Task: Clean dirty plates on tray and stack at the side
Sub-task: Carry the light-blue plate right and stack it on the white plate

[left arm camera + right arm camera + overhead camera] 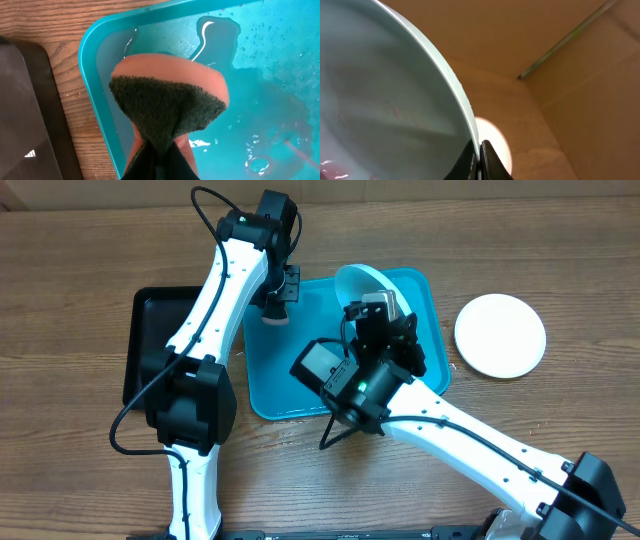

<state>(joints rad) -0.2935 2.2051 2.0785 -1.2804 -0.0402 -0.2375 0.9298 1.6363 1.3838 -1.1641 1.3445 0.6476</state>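
Sponge point(170, 100), orange with a dark scrub face, is clenched in the left jaws and hangs over the left end of the wet teal tray point(268, 385). The right jaws grip a plate point(362, 280) by its rim, tilted on edge above the tray's far side. A second plate point(500, 335) lies flat on the surface point(560, 240) to the right, apart from the tray. A black tray point(150, 330) sits just left.
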